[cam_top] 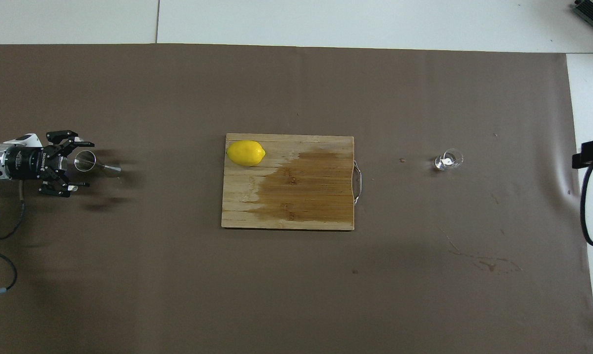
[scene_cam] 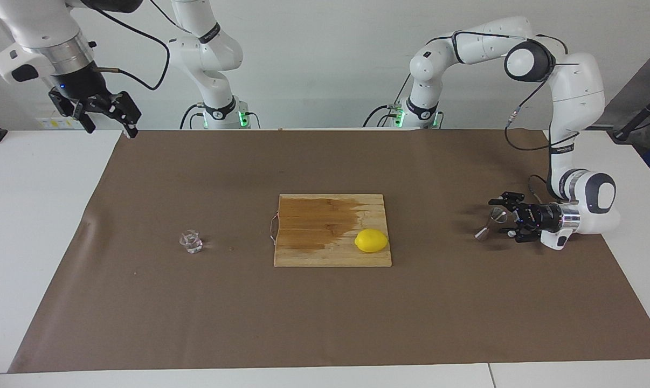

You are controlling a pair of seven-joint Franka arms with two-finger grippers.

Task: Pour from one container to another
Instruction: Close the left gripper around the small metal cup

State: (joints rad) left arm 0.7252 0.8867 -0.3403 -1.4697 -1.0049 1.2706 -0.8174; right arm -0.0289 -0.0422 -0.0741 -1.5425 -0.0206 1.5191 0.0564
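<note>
The tiny clear glass cup stands on the brown mat toward the right arm's end of the table. The silvery hourglass jigger stands on the mat toward the left arm's end. My left gripper lies level just above the mat, open, with its fingers on either side of the jigger's upper cone. I cannot tell whether they touch it. My right gripper hangs open and empty, raised at the right arm's end of the table.
A wooden cutting board with a dark wet patch lies mid-mat, between cup and jigger. A yellow lemon rests on its corner toward the jigger. A black part of the right arm shows at the overhead view's edge.
</note>
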